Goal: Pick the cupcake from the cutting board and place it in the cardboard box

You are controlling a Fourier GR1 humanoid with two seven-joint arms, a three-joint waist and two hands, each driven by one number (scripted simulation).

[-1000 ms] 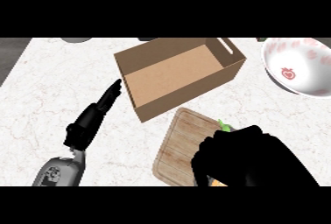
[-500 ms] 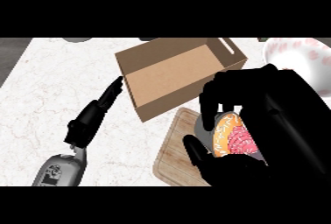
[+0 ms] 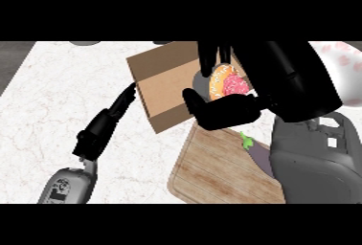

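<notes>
Right hand (image 3: 297,76): fingers and thumb curled round the cupcake (image 3: 230,85). Cupcake is clear of the board (image 3: 219,167) and sits over the right part of the open box (image 3: 166,81); its height above the box floor cannot be told.

Box: near the worktop's (image 3: 50,95) back edge, centre.

Board: just in front of the box, toward the front edge. Aubergine (image 3: 256,150) on its right side, partly hidden by the right forearm.

Left hand (image 3: 106,127): fingers straight, holding nothing, tips by the box's left wall.

Bowl (image 3: 339,62): back right corner.
</notes>
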